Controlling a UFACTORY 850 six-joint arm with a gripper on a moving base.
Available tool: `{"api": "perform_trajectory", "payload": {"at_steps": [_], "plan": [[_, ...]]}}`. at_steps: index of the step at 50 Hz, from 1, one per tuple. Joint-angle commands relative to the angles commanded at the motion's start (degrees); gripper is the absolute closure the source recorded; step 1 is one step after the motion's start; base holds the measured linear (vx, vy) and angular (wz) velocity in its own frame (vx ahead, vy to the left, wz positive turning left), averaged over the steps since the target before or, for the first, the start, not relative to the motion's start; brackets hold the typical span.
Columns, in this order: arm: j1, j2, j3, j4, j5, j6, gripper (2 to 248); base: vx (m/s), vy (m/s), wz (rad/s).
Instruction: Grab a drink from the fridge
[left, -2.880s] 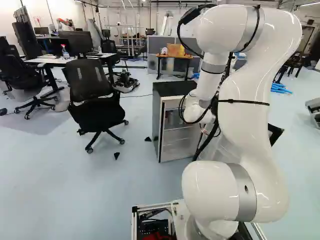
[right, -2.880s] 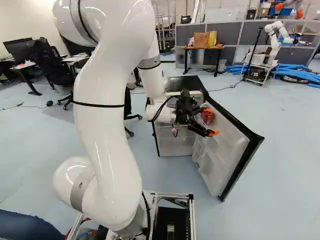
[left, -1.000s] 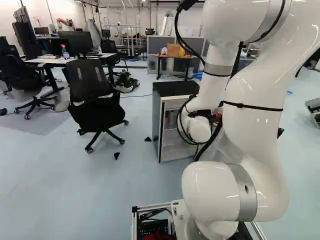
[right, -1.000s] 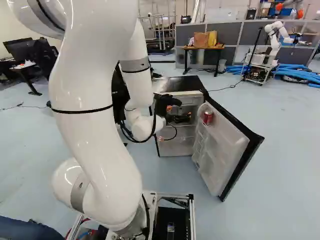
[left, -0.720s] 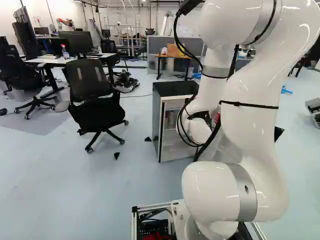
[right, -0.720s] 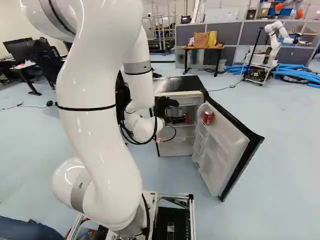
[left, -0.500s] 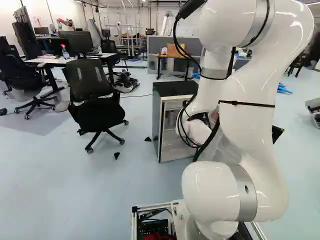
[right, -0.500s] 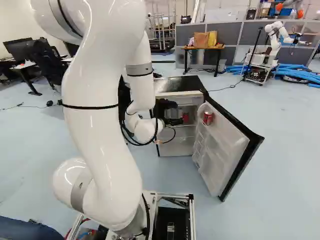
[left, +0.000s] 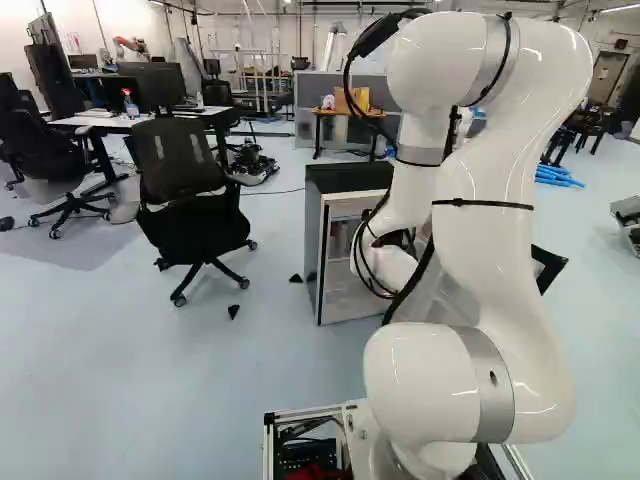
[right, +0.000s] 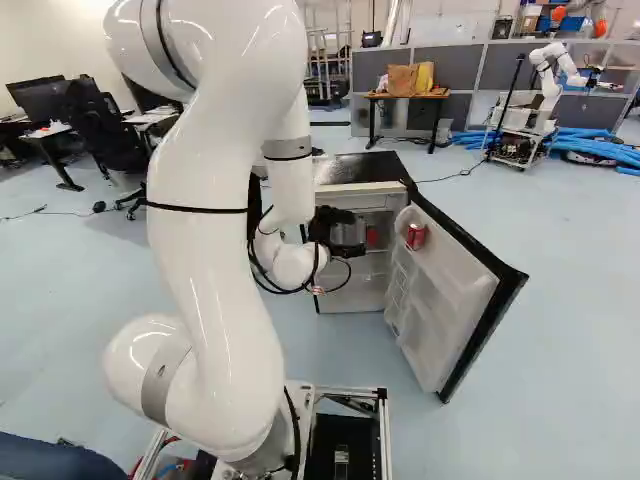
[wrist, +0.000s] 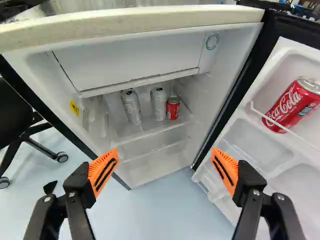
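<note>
In the right base view my gripper (right: 345, 238) is in front of the opening of the fridge (right: 360, 170), whose door (right: 440, 305) hangs wide open. The wrist view shows the gripper (wrist: 166, 154) open, nothing between its orange pads. Ahead, on the fridge's upper shelf, stand two pale tall cans (wrist: 131, 106) (wrist: 158, 103) and a small red can (wrist: 172, 108) beside them. A larger red can (wrist: 294, 105) sits in the door rack, beside the gripper on the door side. The arm hides the gripper in the left base view.
The freezer compartment (wrist: 130, 60) lies above the shelf, under the fridge's top edge (wrist: 135, 30). An office chair (left: 190, 200) stands left of the fridge in the left base view. Another robot (right: 550, 80) and a small table (right: 408, 98) are farther back.
My gripper has gone from beside the door's red can to in front of the shelves; over the last second the arm has swung back somewhat. Fridge, door and door can have not moved.
</note>
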Motion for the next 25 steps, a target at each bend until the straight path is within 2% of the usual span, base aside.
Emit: {"api": "perform_trajectory", "payload": {"at_steps": [25], "plan": [[0.32, -6.69, -4.79, 0.0, 0.0, 0.0, 3, 0.0, 0.0, 0.0]]}}
